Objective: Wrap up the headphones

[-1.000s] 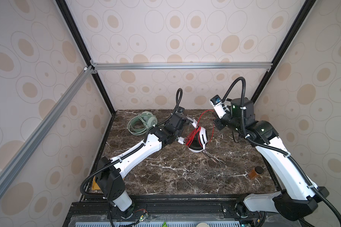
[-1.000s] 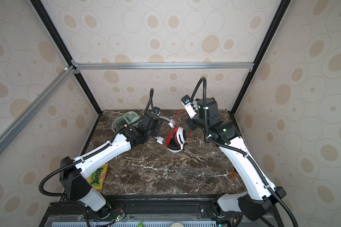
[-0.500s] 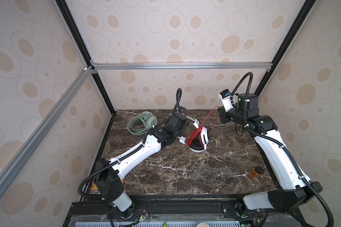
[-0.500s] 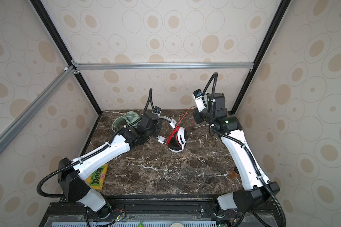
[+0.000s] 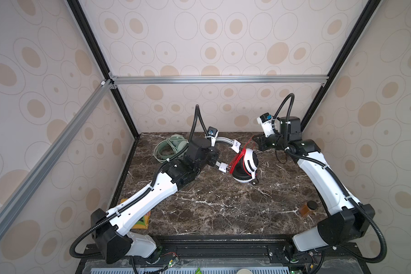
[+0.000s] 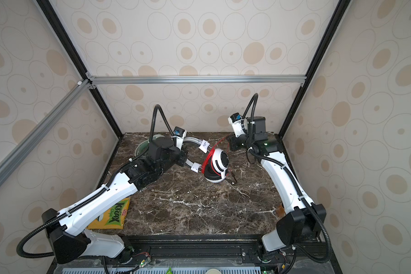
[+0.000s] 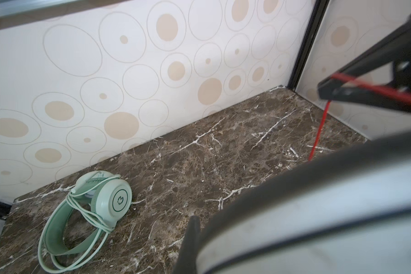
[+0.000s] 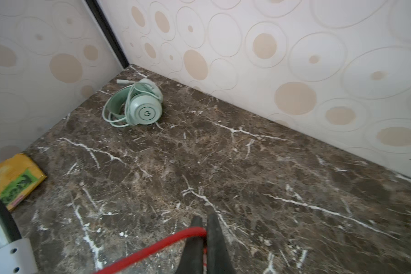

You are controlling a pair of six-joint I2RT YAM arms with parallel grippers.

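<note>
The white-and-black headphones (image 5: 246,166) (image 6: 217,166) hang in the air over mid-table, with thin red cord (image 5: 239,157) wound round them. My left gripper (image 5: 215,151) (image 6: 184,154) is shut on their grey headband (image 7: 318,213); one finger (image 7: 190,244) shows beside it. My right gripper (image 5: 255,140) (image 6: 229,140) (image 8: 204,223) hangs just behind and right of the earcups, shut on the red cord (image 8: 152,246), which runs taut to the earcups. The mint green headphones (image 5: 171,147) (image 7: 100,204) (image 8: 138,106) lie in the back left corner with their pale cord wound on, partly hidden by my left arm in both top views.
A yellow chips bag (image 6: 112,215) (image 8: 12,180) lies at the front left under my left arm. An amber bottle with a black cap (image 5: 306,208) stands at the front right edge. Patterned walls close in the marble table (image 5: 211,208) on three sides.
My right gripper swung the red cord down toward the back right, then came back a little toward the earcups. The cord tail trailing on the table was drawn in. The left gripper rose a little.
</note>
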